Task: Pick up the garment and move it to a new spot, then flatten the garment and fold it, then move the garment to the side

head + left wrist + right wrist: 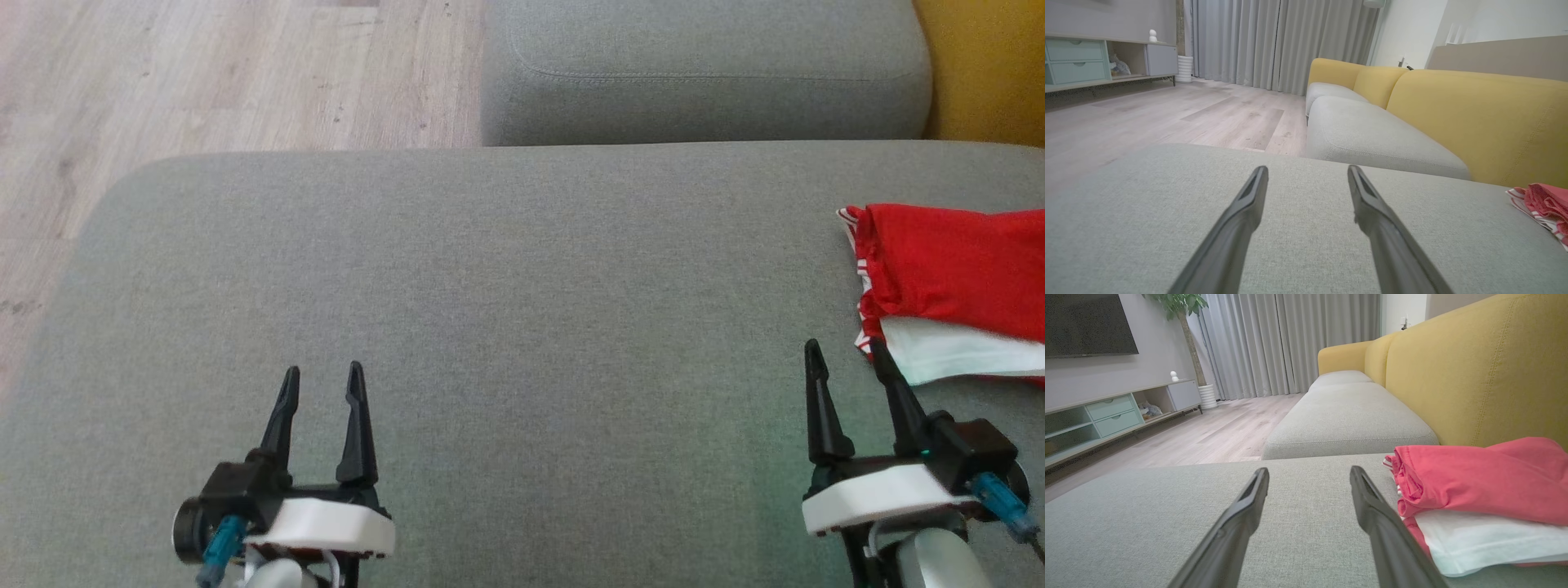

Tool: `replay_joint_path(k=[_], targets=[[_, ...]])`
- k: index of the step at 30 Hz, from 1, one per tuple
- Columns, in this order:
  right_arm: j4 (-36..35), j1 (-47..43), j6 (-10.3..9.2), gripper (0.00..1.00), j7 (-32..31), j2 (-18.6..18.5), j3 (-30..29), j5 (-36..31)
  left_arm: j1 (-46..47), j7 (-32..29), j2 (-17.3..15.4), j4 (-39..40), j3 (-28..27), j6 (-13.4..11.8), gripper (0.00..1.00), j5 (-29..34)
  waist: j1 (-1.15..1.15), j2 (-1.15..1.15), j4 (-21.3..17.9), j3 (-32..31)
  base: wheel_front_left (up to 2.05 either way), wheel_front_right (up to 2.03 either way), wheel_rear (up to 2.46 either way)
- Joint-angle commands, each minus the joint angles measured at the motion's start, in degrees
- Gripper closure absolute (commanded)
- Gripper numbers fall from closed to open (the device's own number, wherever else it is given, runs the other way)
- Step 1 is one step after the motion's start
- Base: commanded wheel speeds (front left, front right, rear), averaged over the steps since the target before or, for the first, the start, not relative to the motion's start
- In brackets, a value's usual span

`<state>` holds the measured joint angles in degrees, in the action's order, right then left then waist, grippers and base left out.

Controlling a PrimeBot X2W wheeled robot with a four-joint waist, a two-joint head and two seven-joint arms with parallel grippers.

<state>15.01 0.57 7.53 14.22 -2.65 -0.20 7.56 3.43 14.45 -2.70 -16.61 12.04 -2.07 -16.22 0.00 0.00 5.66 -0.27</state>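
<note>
L end effector point(323, 369) open, R end effector point(845, 345) open, red garment point(955, 261) folded

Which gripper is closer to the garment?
The right gripper, its fingertip beside the folded red-and-white garment; the left gripper sits far across the grey cushion.

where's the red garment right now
The red garment lies folded at the right edge of the head view on the grey seat cushion, just past the right gripper, with the yellow backrest behind it.

Red-and-white garment point(955, 269), grey cushion point(490, 327)
</note>
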Motion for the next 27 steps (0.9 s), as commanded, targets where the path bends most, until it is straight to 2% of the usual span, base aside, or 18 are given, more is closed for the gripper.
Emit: replay_joint_path(k=[1, 6, 9, 14, 24, 25, 27], targets=[[-2.08, 2.18, -0.04, 0.00, 0.77, -0.23, 1.43, -0.19, 2.06, 0.55, -0.18, 1.09, -1.77, -0.18, 0.00, -0.80, 0.00, 0.00, -0.04, 0.01, 0.00, 0.00, 0.00], [-2.21, 1.95, -0.04, 0.00, 0.77, -0.23, 1.68, -0.28, 2.60, 0.55, -0.18, 1.02, -2.16, -0.92, 0.00, -0.66, 0.00, 0.00, -0.18, 0.10, 0.00, 0.00, 0.00], [-2.11, 2.01, -0.04, 0.00, 0.77, -0.23, 1.89, -0.34, 2.48, 0.55, -0.18, 1.22, -2.14, 0.36, 0.00, -2.18, 0.00, 0.00, -0.40, 0.11, 0.00, 0.00, 0.00], [-2.15, 2.10, -0.04, 0.00, 0.77, -0.23, 2.05, -0.13, 2.42, 0.55, -0.18, 1.52, -2.64, 0.87, 0.00, -3.01, 0.00, 0.00, -0.86, 0.24, 0.00, 0.00, 0.00], [-2.14, 2.46, -0.04, 0.00, 0.77, -0.23, 2.26, 0.05, 2.61, 0.55, -0.18, 1.46, -3.15, 0.90, 0.00, -6.43, 0.00, 0.00, -1.90, 0.96, 0.00, 0.00, 0.00], [-0.19, 0.02, 0.00, 1.00, 0.00, 0.00, 0.75, 0.01, 0.06, 0.00, 0.00, -0.16, -1.07, 0.86, 1.00, -6.53, 0.00, 0.00, -1.91, 0.95, 0.00, 0.00, 0.00], [1.38, -0.32, 0.00, 1.00, -0.11, 0.04, 0.78, 0.06, -0.36, -0.28, 0.02, -1.69, -0.93, 0.87, 1.00, -6.58, 0.00, 0.00, -1.95, 0.97, 0.00, 0.00, 0.00]])
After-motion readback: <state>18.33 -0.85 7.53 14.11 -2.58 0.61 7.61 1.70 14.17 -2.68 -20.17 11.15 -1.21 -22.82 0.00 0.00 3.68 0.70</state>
